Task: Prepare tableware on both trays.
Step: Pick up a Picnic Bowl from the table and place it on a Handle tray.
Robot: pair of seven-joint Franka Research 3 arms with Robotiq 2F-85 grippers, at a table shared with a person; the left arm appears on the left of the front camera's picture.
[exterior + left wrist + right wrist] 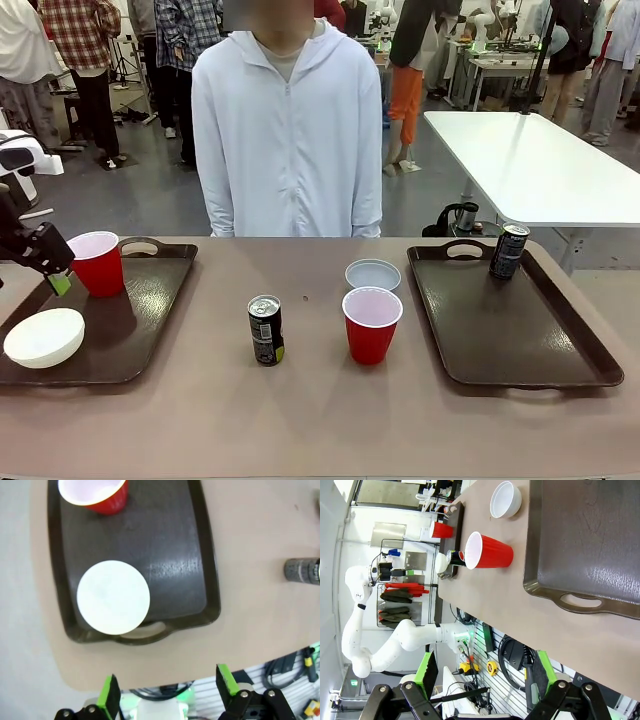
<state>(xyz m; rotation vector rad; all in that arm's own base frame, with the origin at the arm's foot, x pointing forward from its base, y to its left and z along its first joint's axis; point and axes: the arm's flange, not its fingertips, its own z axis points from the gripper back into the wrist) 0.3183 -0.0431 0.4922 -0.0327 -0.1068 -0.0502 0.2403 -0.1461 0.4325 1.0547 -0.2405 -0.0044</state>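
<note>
Two brown trays lie on a table [300, 420]. The left tray [150, 300] holds one red cup [97, 262] and one white bowl [44, 337]. The right tray [520, 330] holds one black can [508, 251]. Between the trays on the table stand a second red cup [371, 325], a second can [265, 330] and one grey-blue bowl [372, 274]. The left gripper [167, 690], raised on the near side of the left tray, and the right gripper [485, 672] both gape wide and hold nothing.

A person in a white zip hoodie [287, 130] stands at the brown table [320, 420]'s far side; 1 white table [530, 160] stands behind, to the right
</note>
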